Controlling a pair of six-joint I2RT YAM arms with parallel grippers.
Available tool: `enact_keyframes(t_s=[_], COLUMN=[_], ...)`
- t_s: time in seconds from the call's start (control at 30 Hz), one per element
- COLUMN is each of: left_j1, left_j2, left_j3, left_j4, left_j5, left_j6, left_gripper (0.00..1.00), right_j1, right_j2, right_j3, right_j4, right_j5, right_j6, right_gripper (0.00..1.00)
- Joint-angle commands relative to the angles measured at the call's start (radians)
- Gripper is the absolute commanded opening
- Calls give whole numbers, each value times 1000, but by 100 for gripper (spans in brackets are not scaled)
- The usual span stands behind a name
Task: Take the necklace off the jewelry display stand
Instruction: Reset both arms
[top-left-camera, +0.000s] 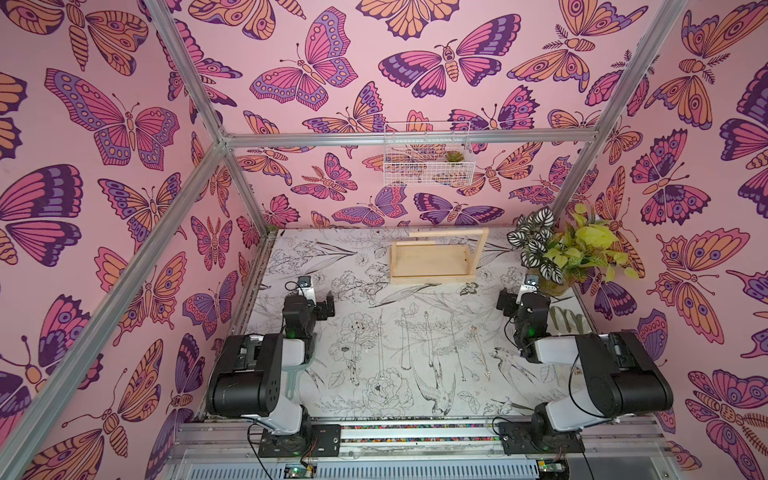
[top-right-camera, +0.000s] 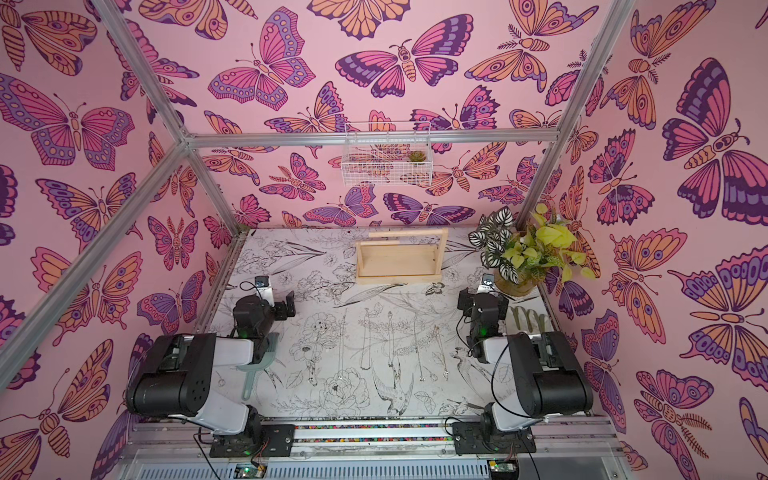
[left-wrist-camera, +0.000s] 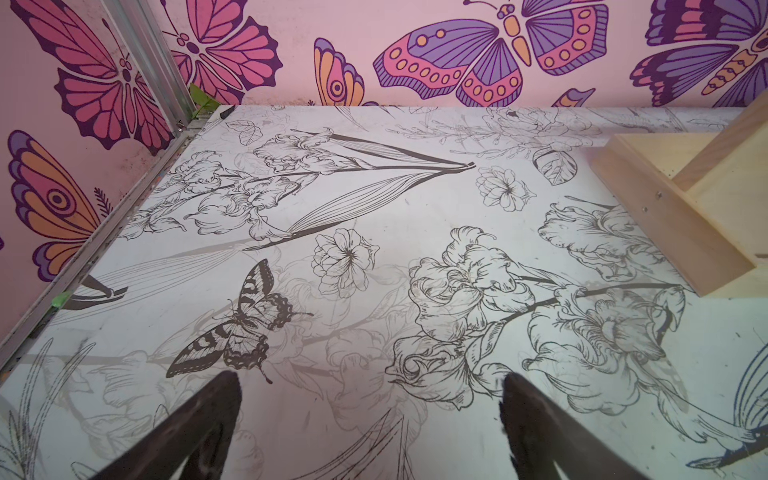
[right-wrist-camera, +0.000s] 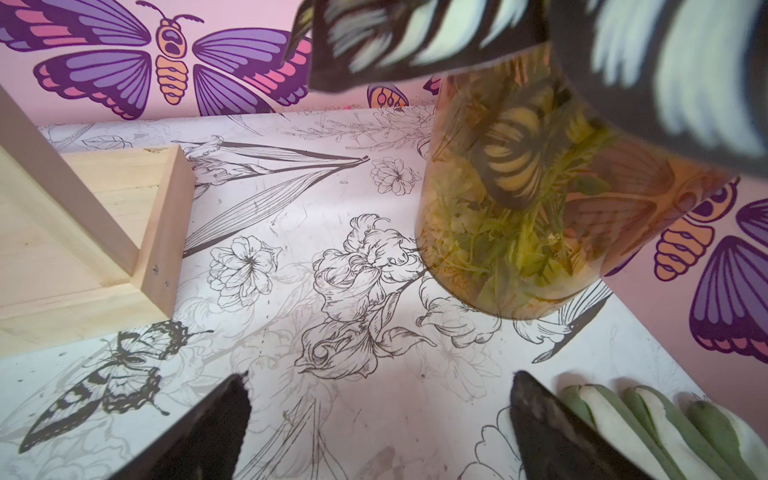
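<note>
Going from the left: the left gripper (left-wrist-camera: 370, 386) hangs low over the table mat (left-wrist-camera: 374, 232), jaws spread wide with nothing between them, well short of the jewelry display stand (top-left-camera: 432, 261). The stand sits upright mid-table toward the back wall. Honestly, I can't make out a necklace on its crossbar (top-left-camera: 446, 235) in any view. There are faint chain-like lines on the mat in front of it, but I can't tell them from the print. The right gripper (right-wrist-camera: 380, 386) is spread just as wide and is empty too, with the stand's corner on one side and the plant jar (right-wrist-camera: 519, 208) close on the other.

If there is a chain up there, I'd use whichever arm has the cleaner line to the crossbar. Come in from the front, pinch the hanging part and lift it clear instead of tugging, since that light frame looks easy to tip. The right arm should mind the leaves.
</note>
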Motion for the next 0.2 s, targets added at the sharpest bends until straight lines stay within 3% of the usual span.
enact_keyframes(t_s=[0.0, 0.17], left_j1=[3, 2], left_j2=[-11, -10], left_j3=[-2, -3], left_j4=[-10, -10], left_j5=[11, 12], left_j6=[-9, -8], left_gripper=[99, 99], right_j1=[-5, -5], right_j2=[-9, -14], right_j3=[15, 11], right_j4=[-13, -10], right_j5=[-10, -10], right_j6=[12, 14], right_gripper=[100, 100])
